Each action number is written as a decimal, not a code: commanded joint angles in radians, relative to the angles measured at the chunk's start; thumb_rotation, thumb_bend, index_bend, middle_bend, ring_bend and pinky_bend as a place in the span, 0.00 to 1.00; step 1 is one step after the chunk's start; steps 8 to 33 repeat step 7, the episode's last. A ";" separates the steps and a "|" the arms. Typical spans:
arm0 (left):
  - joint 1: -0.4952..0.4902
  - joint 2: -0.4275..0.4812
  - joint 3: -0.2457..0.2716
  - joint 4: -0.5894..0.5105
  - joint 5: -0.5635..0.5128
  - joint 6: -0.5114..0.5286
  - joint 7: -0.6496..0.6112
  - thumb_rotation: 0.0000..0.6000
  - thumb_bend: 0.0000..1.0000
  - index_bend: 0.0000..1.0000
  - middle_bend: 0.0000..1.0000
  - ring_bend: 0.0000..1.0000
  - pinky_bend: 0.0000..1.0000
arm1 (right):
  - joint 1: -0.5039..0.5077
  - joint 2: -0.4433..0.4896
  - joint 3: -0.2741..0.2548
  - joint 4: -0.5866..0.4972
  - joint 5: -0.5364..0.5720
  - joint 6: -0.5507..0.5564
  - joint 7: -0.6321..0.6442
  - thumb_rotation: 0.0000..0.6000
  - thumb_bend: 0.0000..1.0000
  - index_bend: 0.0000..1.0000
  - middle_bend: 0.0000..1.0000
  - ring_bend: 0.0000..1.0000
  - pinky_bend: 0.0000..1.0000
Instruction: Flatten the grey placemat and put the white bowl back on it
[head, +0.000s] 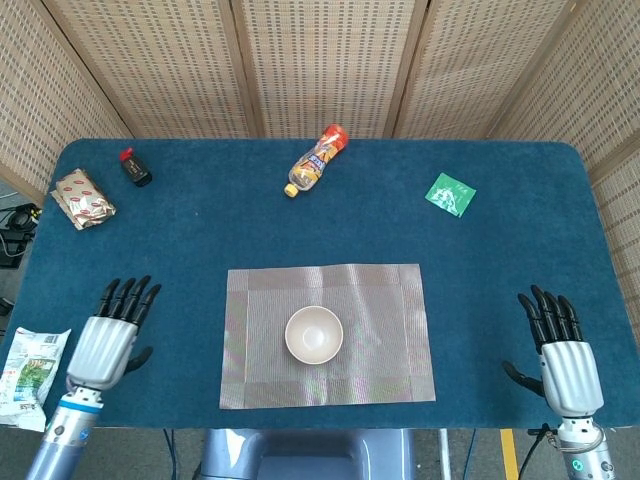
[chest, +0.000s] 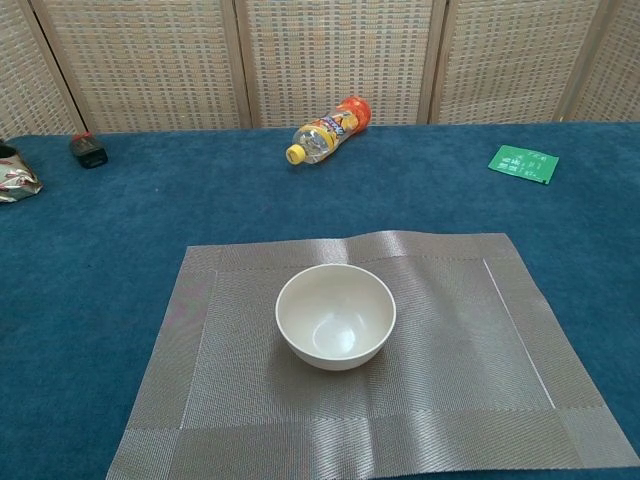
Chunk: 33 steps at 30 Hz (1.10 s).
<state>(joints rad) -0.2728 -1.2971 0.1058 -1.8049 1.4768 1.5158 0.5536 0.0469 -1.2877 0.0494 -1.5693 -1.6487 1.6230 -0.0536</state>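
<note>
Fingers: spread wide and holding nothing on both hands. Left hand (head: 103, 345) hovers near the left front edge of the worktop (head: 520, 260); right hand (head: 566, 370) sits at the right front corner. Both are well apart from the placemat; neither shows in the chest view.

Grey placemat (head: 385, 330): lies open at front centre of the blue worktop. Chest view shows a slight ripple along its far edge, right of centre, so it appears not perfectly flat.

White bowl (head: 314, 334): upright, empty, resting on the placemat a little left of its centre.

Judged status: task looks essentially complete.

Risks:
- Pressing out the remaining ripple with the bowl in place could drag the mat and slide or tip the bowl.
- A hand sweeping across the front edge could catch a mat corner and fold it over.
- Woven mat on pile cloth likely grips unevenly; a push may bunch it rather than smooth it.

Other items: bottle (head: 317, 160) lying on its side at the far edge; green packet (head: 451, 194) far right.
</note>
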 joint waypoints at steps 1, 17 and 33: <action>0.053 0.036 0.020 0.043 0.021 0.055 -0.062 1.00 0.12 0.00 0.00 0.00 0.00 | 0.002 0.002 -0.006 0.000 -0.007 -0.006 -0.008 1.00 0.17 0.04 0.00 0.00 0.00; 0.111 0.052 0.022 0.095 0.034 0.106 -0.155 1.00 0.09 0.00 0.00 0.00 0.00 | 0.010 0.009 -0.019 0.003 -0.014 -0.034 -0.037 1.00 0.15 0.00 0.00 0.00 0.00; 0.111 0.052 0.022 0.095 0.034 0.106 -0.155 1.00 0.09 0.00 0.00 0.00 0.00 | 0.010 0.009 -0.019 0.003 -0.014 -0.034 -0.037 1.00 0.15 0.00 0.00 0.00 0.00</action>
